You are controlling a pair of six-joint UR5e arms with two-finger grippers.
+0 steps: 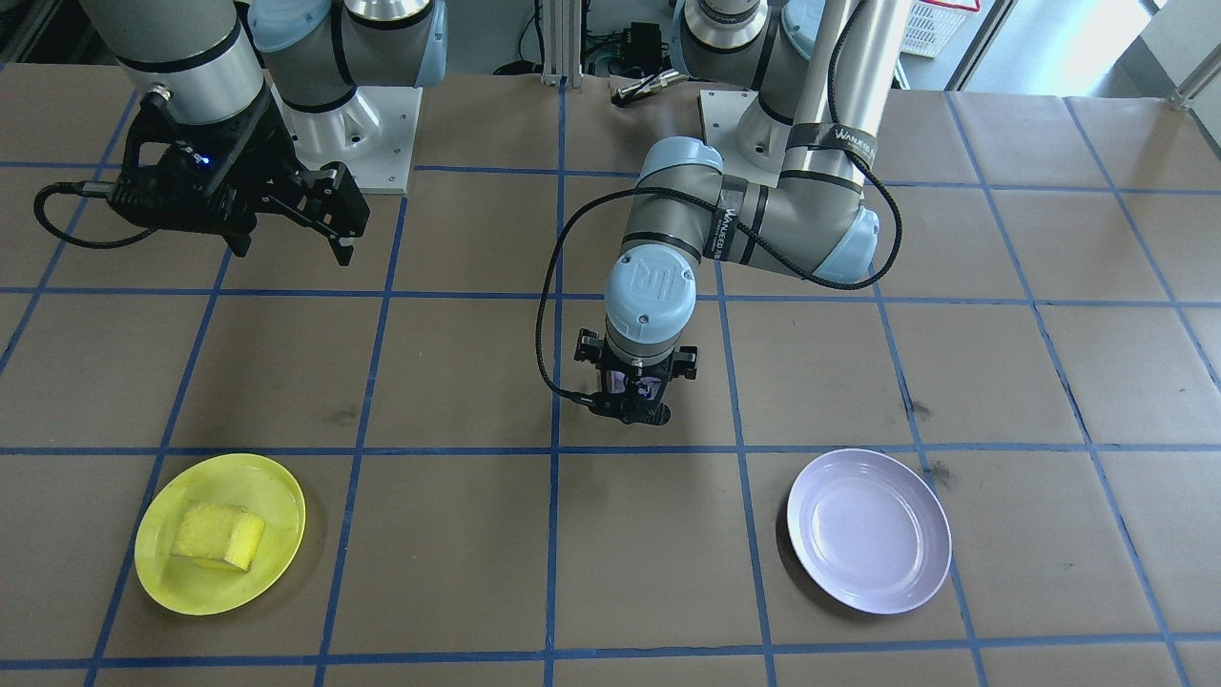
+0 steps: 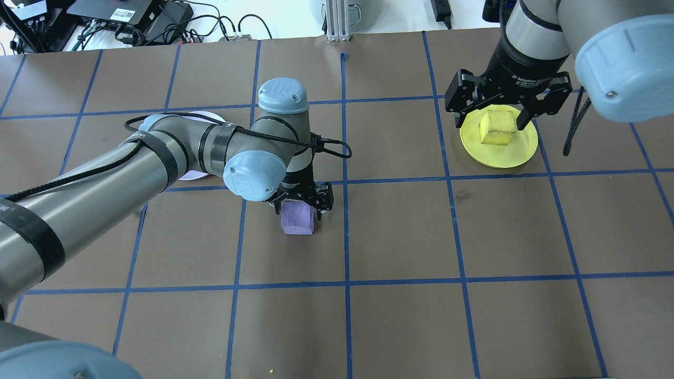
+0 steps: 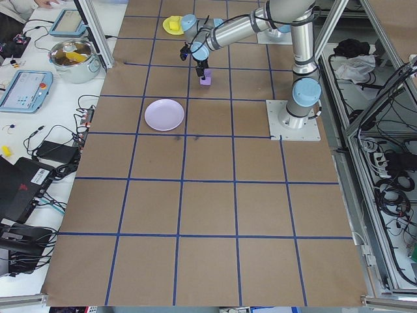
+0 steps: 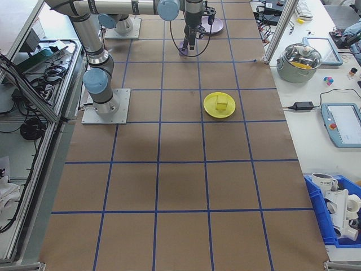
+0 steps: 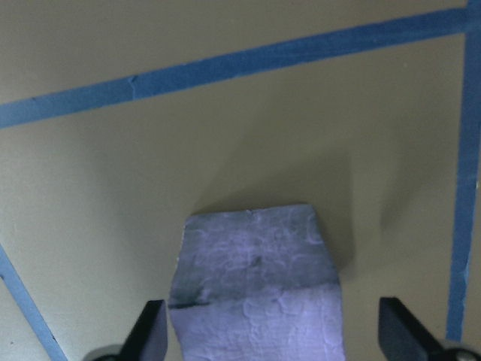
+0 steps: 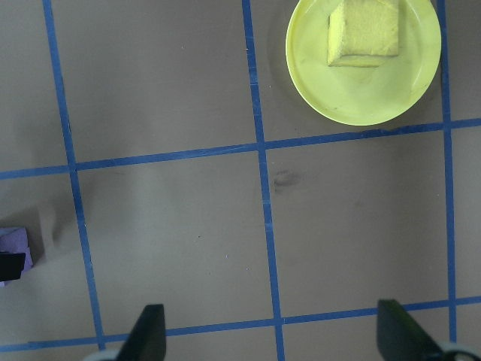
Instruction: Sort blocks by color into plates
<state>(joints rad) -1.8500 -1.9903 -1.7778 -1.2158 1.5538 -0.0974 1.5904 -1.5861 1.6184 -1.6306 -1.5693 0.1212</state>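
Left gripper: the black two-finger left gripper point(image 2: 301, 206) points straight down at the brown paper-covered table point(image 2: 400, 231), near the table's middle. Its fingers point(image 5: 150, 331) are spread apart, one on each side of the block.

Purple block: the small, rough, spongy purple cuboid block point(image 5: 255, 289) rests on the table between the spread fingers. In the left wrist view one finger sits just beside the block's edge and the other stands clearly apart from it. Whether the near finger touches the block cannot be told.

Lavender plate: the round, shallow, pale lavender plastic plate point(image 1: 868, 530) lies flat on the table, well apart from the left gripper, on the far side of it from the robot's base. Nothing lies in it.

Right gripper: the black two-finger right gripper point(image 2: 505, 113) hangs in the air with its fingers point(image 6: 146, 331) spread wide, holding nothing. In the overhead view it lines up above the yellow plate.

Yellow plate: the round, shallow, bright yellow plastic plate point(image 1: 157, 563) lies flat on the table, across the table from the lavender plate.

Yellow block: the small, spongy yellow cuboid block point(image 1: 217, 536) lies inside the yellow plate, near its centre.

Table markings: blue tape lines point(image 2: 345, 231) divide the brown surface into squares.
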